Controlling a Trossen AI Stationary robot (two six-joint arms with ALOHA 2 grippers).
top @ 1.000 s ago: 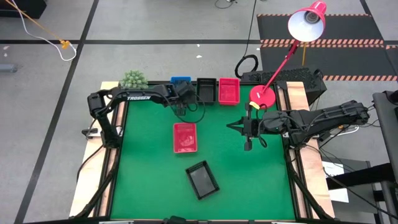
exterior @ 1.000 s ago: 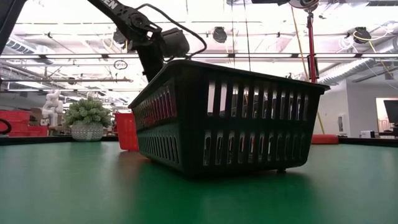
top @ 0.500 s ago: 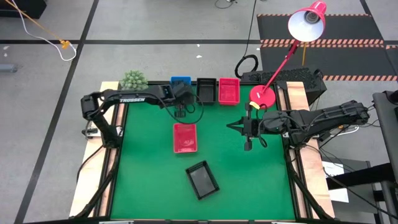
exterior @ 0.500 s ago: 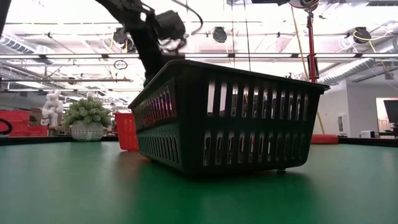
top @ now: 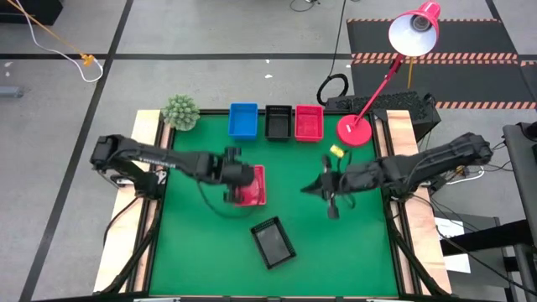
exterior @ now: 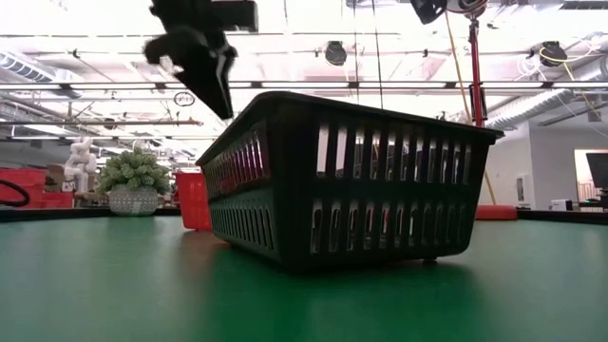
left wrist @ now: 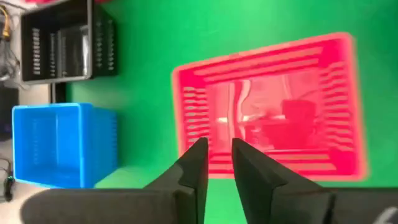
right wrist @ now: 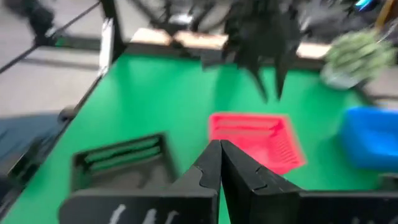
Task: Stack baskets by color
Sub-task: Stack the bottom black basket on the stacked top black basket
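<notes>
reaching well above the green mat, left gripper (top: pixel 236 176) over the near rim of the loose red basket (top: pixel 253 186), fingers (left wrist: pixel 194 167) narrowly parted, gripping nothing. hanging mid-table, right gripper (top: pixel 329 190) pinched closed, empty. resting nearer the front edge, loose black basket (top: pixel 273 242).

Grey floor (top: pixel 210 75) with black lines; red lamp (top: pixel 415 29) overhead.

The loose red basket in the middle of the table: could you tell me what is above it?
The left gripper hangs over the red basket, above its wall, fingers narrowly apart and not clearly touching. The arm hides that end from overhead. What shows of its inside holds nothing.
</notes>
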